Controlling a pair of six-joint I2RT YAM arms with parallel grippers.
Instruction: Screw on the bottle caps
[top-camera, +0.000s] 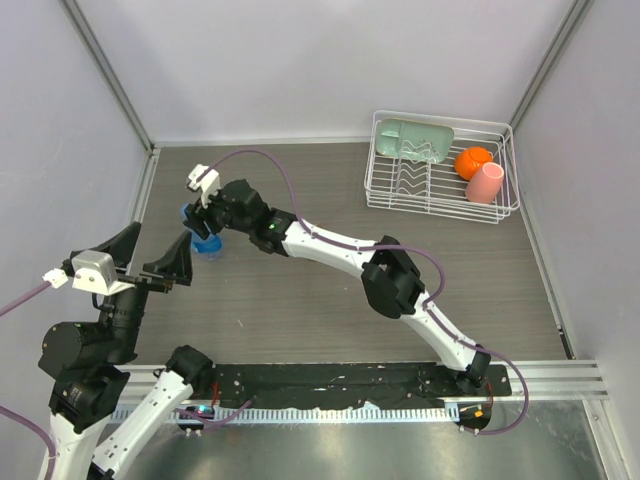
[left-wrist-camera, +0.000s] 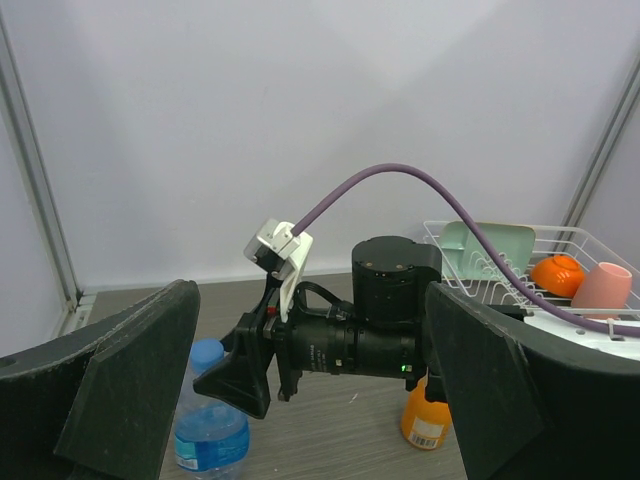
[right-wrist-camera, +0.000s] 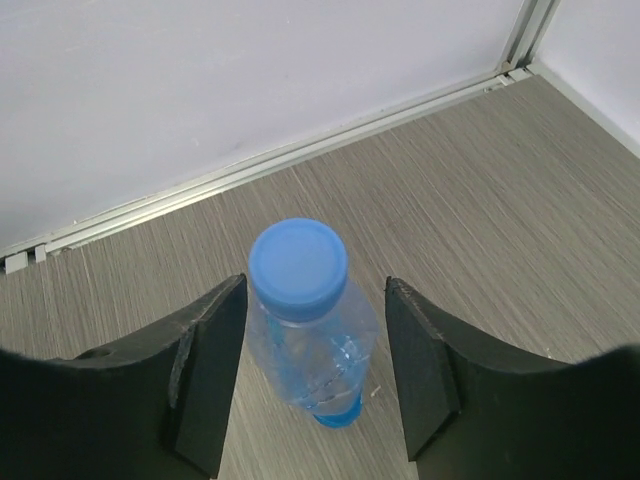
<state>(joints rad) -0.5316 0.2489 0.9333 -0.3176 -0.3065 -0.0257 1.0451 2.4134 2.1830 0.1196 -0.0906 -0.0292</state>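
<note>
The clear bottle (right-wrist-camera: 322, 372) with a blue label stands at the table's left, and the blue cap (right-wrist-camera: 298, 268) sits on its neck. My right gripper (right-wrist-camera: 315, 292) is open, with one jaw on each side of the cap and neither touching it. In the top view the right gripper (top-camera: 204, 222) hangs over the bottle (top-camera: 207, 244). My left gripper (top-camera: 152, 252) is open and empty just left of the bottle. The left wrist view shows the blue cap (left-wrist-camera: 207, 354) and the squat orange bottle (left-wrist-camera: 424, 422) under the right arm. The orange bottle's top and the orange cap are hidden.
A white wire dish rack (top-camera: 440, 205) stands at the back right and holds a green tray (top-camera: 412, 140), an orange bowl (top-camera: 472, 161) and a pink cup (top-camera: 485, 182). Walls close in the left, back and right sides.
</note>
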